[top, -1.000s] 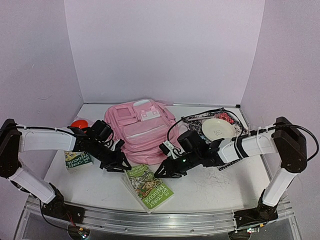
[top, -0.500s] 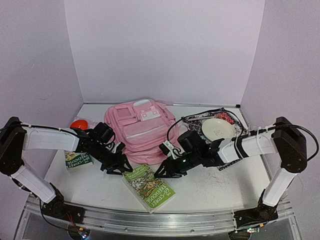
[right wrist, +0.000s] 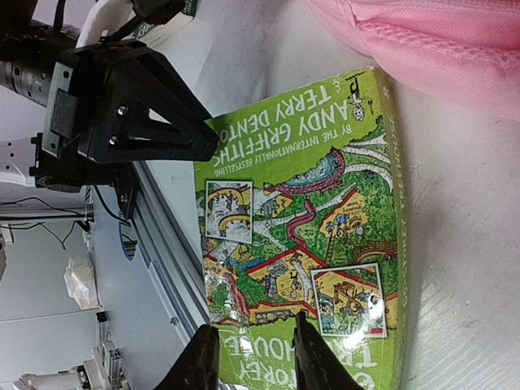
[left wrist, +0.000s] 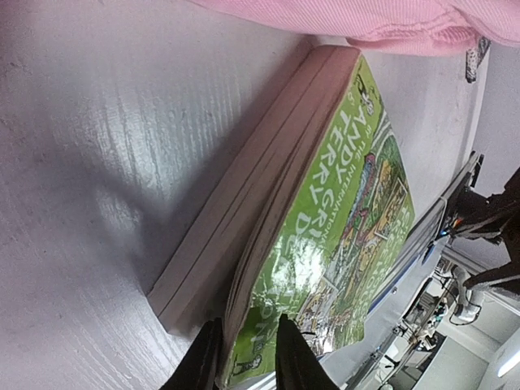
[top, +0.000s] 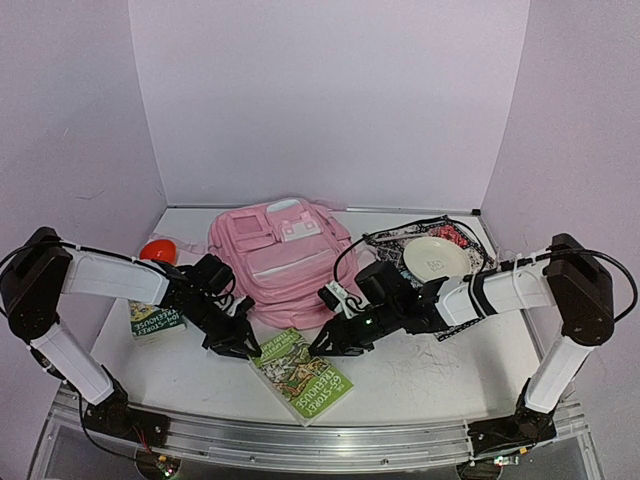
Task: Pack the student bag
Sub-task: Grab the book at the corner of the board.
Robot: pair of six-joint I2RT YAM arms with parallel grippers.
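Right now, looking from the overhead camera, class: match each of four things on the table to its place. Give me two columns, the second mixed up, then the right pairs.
Things
1. backpack
2. plate
3. large green book
4. red round object

Places
a. on the patterned cloth, right side
b. back middle, the biggest thing
c. far left, beside the backpack
d. lying flat at the front, ahead of the backpack

Pairs: 1-b, 2-a, 3-d, 4-c

left pincer (top: 243, 349) low, narrow gap | right pincer (top: 326, 345) low, part-open
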